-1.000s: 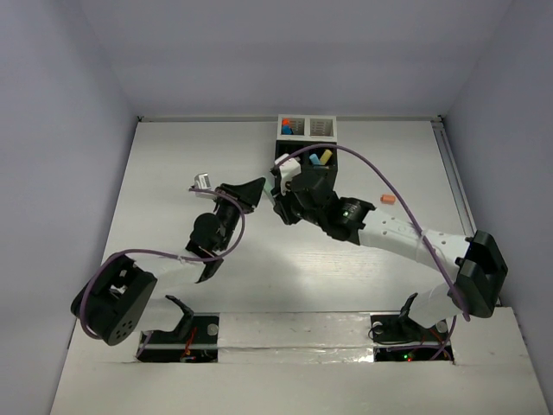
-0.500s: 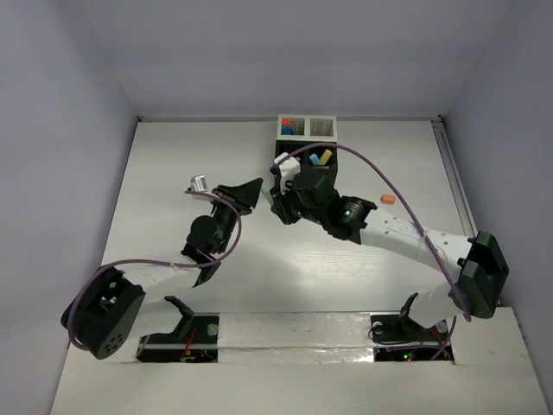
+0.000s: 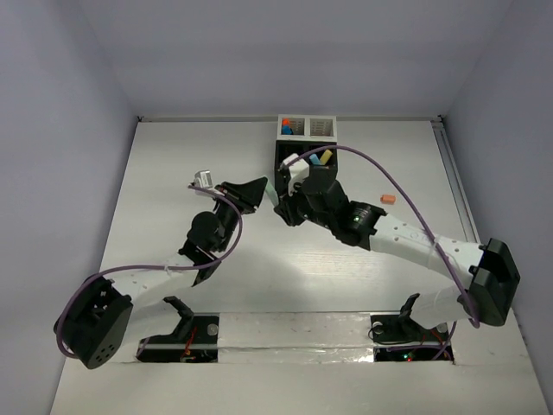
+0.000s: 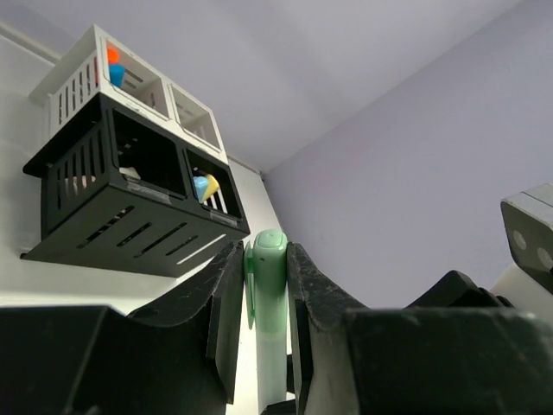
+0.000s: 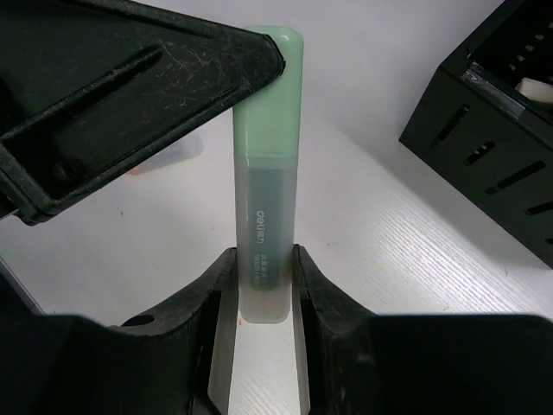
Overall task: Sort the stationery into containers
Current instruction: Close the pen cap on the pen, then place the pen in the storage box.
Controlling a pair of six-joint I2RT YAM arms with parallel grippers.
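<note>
highlighter (image 5: pixel 264 130): mint green cap, frosted body, darker teal inside
organizer (image 4: pixel 112 216): slotted, one half black, the other half white
table (image 3: pixel 173 164): white, faint wood grain
cables (image 3: pixel 350 150): purple
loose bit (image 3: pixel 387 200) on the table: orange-ish

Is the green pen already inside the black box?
No, the green highlighter is out beside the black box, pinched between the jaws of the right gripper.

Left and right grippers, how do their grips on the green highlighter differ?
The left gripper clamps the green highlighter by its cap end; the right gripper clamps its translucent barrel end. The right gripper sits nearer the organizer than the left gripper. Both are shut on it.
</note>
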